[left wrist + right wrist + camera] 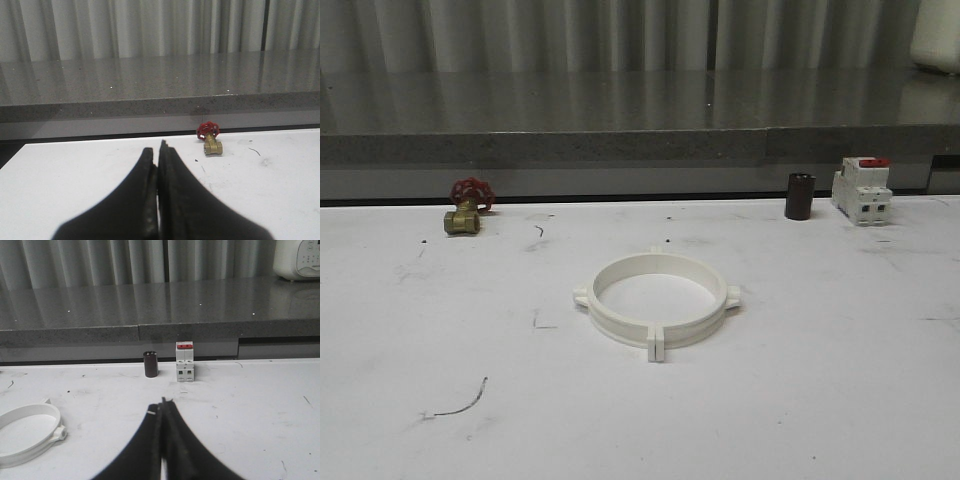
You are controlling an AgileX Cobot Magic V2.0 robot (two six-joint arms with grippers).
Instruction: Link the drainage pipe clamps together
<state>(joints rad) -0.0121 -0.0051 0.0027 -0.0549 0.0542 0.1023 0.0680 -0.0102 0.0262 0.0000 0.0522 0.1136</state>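
drainage pipe clamps (pixel 656 302) sitting joined as one ring mid-desk (pixel 800 400), my left fingers (pixel 158 152) and right fingers (pixel 163 405) both hanging pressed closed, gripping nothing, brass valve (pixel 466 209) near the far edge

Left claw (pixel 158 150) black; right claw (pixel 163 404) black, tapered.

Even, dim overhead light is being cast over the white table (pixel 800 400); only faint shadows are being thrown beneath the clamp ring (pixel 655 300). Behind it, soft glare is being reflected off the grey counter (pixel 620 110). Slight blur and grain are being shown throughout.
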